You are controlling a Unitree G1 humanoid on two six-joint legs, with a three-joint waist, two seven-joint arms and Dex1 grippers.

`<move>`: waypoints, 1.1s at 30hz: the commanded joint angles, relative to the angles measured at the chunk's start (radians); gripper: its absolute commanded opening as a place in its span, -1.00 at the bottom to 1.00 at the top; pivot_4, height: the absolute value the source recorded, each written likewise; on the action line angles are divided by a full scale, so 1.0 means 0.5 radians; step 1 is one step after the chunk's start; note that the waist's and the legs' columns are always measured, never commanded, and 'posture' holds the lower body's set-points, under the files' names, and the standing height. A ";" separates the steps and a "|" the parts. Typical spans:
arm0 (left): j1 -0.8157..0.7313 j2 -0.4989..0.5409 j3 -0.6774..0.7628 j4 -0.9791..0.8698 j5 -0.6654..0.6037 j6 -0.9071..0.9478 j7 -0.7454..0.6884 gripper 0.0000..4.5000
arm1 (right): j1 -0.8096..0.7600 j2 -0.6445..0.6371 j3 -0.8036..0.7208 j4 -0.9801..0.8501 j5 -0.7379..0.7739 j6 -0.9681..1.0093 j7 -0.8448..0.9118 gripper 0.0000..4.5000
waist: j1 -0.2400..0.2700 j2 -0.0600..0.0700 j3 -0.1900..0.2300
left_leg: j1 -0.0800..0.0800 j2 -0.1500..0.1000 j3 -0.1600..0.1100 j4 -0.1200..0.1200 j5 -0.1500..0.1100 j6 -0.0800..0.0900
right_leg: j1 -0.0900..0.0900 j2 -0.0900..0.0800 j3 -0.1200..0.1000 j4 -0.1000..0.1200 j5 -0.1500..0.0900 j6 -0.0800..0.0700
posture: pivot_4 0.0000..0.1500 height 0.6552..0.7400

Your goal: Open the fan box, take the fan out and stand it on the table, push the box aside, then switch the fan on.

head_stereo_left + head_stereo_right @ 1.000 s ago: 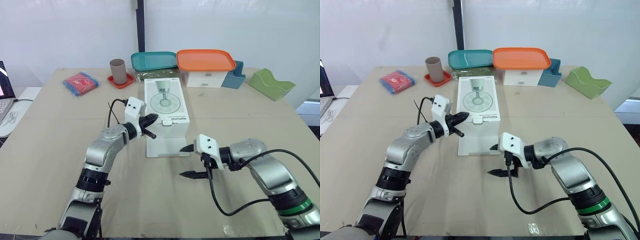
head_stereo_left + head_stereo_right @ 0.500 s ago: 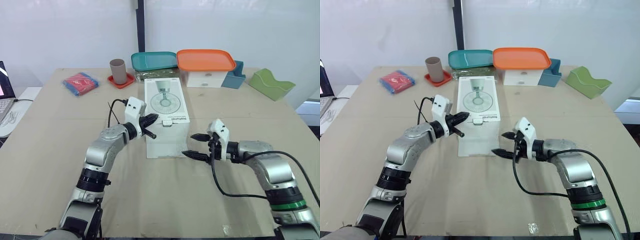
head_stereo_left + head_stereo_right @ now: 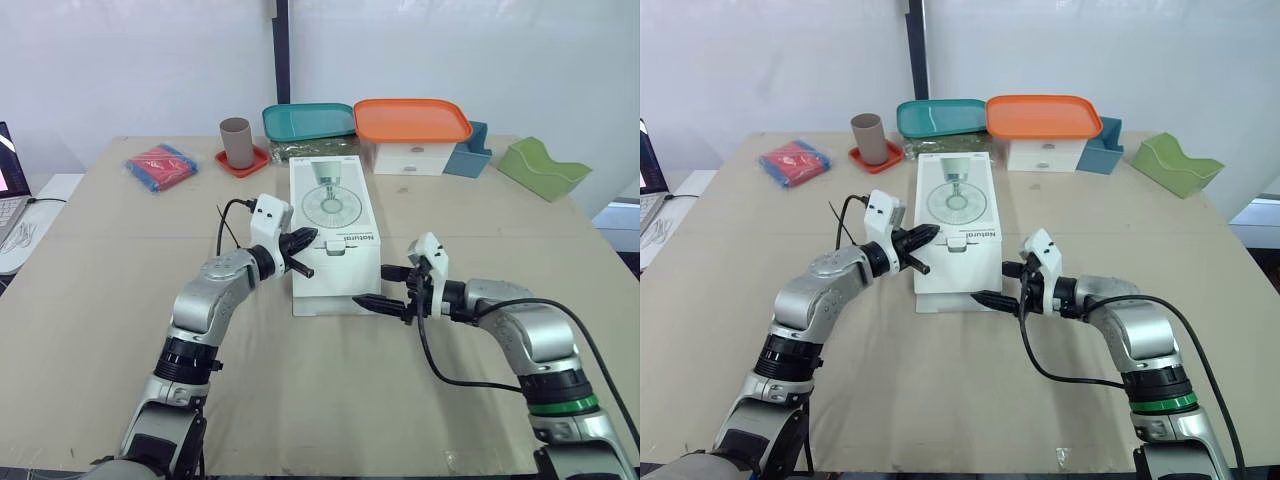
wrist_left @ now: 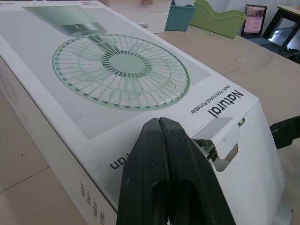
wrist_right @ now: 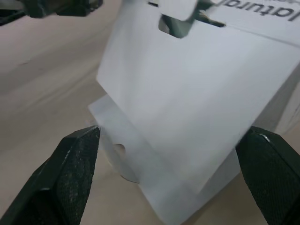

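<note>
Check the surface [image 3: 110, 270]: it is open to the left, right and near side of the fan box [image 3: 332, 200]; the box lies flat at centre, face up, printed "Natural" beside a fan drawing; your right hand [image 3: 382, 287], fingers apart, brackets the near end face; your left hand [image 3: 308, 238], fingers together, sits over the lid's near edge beside the tab [image 4: 220, 140].

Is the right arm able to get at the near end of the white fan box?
Probably yes: the right tool, open, sits just at the fan box's near end, nothing between them.
</note>
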 commanded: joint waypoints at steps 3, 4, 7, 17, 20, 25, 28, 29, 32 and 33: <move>0.024 0.017 -0.006 -0.015 0.013 0.025 0.007 -0.99 | 0.005 -0.076 -0.087 -0.180 0.179 0.091 0.080 1.00 | 0.000 0.000 0.000 | 0.000 0.000 0.000 0.000 0.000 0.000 | 0.000 0.000 0.000 0.000 0.000 0.000 | 1.00 1.00; 0.025 0.019 -0.008 -0.016 0.015 0.024 0.006 -0.99 | 0.004 -0.078 -0.094 -0.193 0.193 0.100 0.069 1.00 | 0.000 0.000 0.000 | 0.000 0.000 0.000 0.000 0.000 0.000 | 0.000 0.000 0.000 0.000 0.000 0.000 | 1.00 1.00; 0.025 0.017 -0.012 -0.024 0.015 0.019 0.007 -0.99 | 0.006 -0.068 -0.119 -0.222 0.234 0.109 0.051 1.00 | 0.000 0.000 0.000 | 0.000 0.000 0.000 0.000 0.000 0.000 | 0.000 0.000 0.000 0.000 0.000 0.000 | 1.00 1.00; 0.005 0.085 0.016 -0.077 -0.008 -0.006 -0.049 -1.00 | 0.004 -0.044 -0.148 -0.209 0.225 -0.014 0.007 0.89 | 0.000 0.000 0.000 | 0.000 0.000 0.000 0.000 0.000 0.000 | 0.000 0.000 0.000 0.000 0.000 0.000 | 1.00 1.00; -0.010 0.126 0.042 -0.099 -0.023 -0.023 -0.085 -1.00 | -0.001 -0.051 -0.152 -0.192 0.230 -0.031 0.010 0.51 | 0.000 0.000 0.000 | 0.000 0.000 0.000 0.000 0.000 0.000 | 0.000 0.000 0.000 0.000 0.000 0.000 | 1.00 1.00; -0.035 0.205 0.095 -0.193 -0.092 -0.080 -0.191 -1.00 | 0.008 -0.044 -0.141 -0.162 0.208 -0.117 0.000 -0.51 | -0.001 -0.001 0.001 | -0.001 0.000 0.000 0.000 0.000 0.000 | -0.001 0.000 0.000 0.000 0.000 0.000 | 1.00 1.00; -0.020 0.270 0.153 -0.262 -0.137 -0.153 -0.273 -1.00 | 0.006 -0.029 -0.143 -0.148 0.205 -0.172 -0.011 -0.96 | -0.001 0.000 0.001 | -0.002 0.000 0.000 0.000 0.000 0.000 | -0.002 0.000 0.000 0.000 0.000 0.000 | 1.00 1.00; -0.014 0.283 0.166 -0.276 -0.152 -0.167 -0.290 -1.00 | 0.006 -0.026 -0.142 -0.146 0.205 -0.183 -0.014 -0.96 | -0.001 0.000 0.001 | -0.002 0.000 0.000 0.000 0.000 0.000 | -0.003 0.000 0.000 0.000 0.000 0.000 | 1.00 1.00; -0.008 0.294 0.175 -0.285 -0.169 -0.179 -0.306 -1.00 | 0.006 -0.025 -0.139 -0.143 0.206 -0.198 -0.016 -0.96 | 0.000 0.000 0.001 | -0.002 0.000 0.000 0.000 0.000 0.000 | -0.002 0.000 0.000 0.000 0.000 0.000 | 1.00 1.00; 0.005 0.316 0.215 -0.317 -0.205 -0.200 -0.337 -1.00 | -0.002 -0.016 -0.141 -0.138 0.200 -0.226 -0.021 -0.96 | 0.000 0.000 0.001 | -0.002 0.000 0.000 0.000 0.000 0.000 | -0.002 0.000 0.000 0.000 0.000 0.000 | 1.00 1.00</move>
